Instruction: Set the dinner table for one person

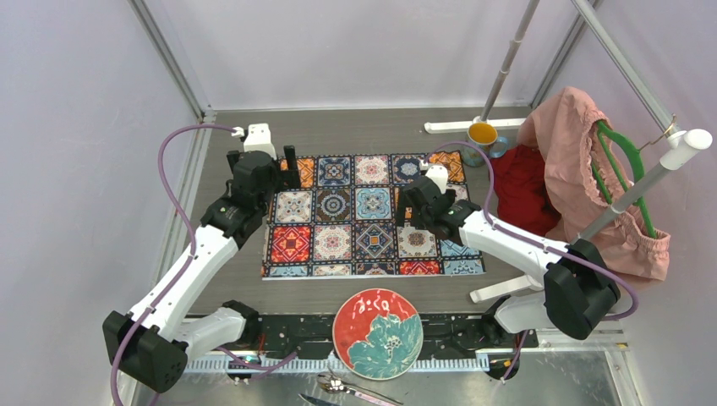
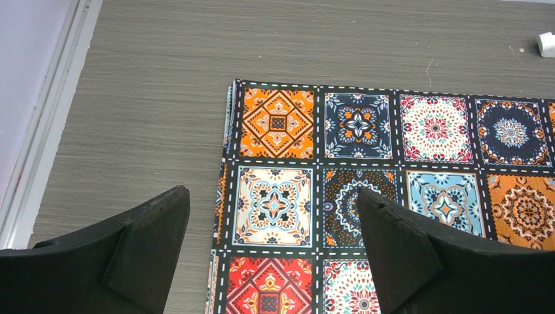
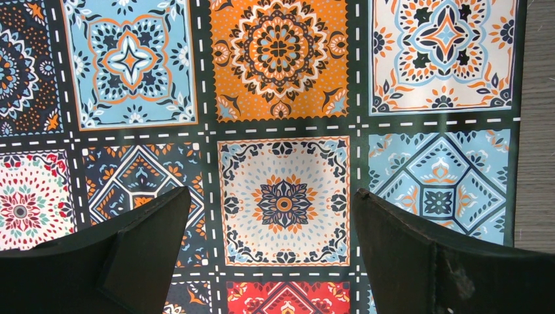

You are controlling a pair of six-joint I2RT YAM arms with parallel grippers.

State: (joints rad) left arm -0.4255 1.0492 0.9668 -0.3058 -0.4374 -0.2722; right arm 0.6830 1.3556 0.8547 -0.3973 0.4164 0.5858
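Observation:
The dinner table (image 1: 228,279) is a grey-brown wood-grain top. A tile-patterned cloth mat (image 1: 355,216) lies flat in its middle. A round red-and-teal flower plate (image 1: 377,332) sits at the near edge, with cutlery (image 1: 347,389) just in front of it. My left gripper (image 1: 264,162) hovers open astride the mat's far-left edge (image 2: 226,163); its fingers (image 2: 273,203) hold nothing. My right gripper (image 1: 412,205) is open above the right part of the mat (image 3: 285,196), and it (image 3: 273,199) is empty too.
A yellow cup (image 1: 482,135) stands at the back right beside a white rack base (image 1: 457,127). Red cloth (image 1: 520,186) and a pink garment (image 1: 583,169) on a green hanger (image 1: 621,165) crowd the right side. Frame posts and walls enclose the table.

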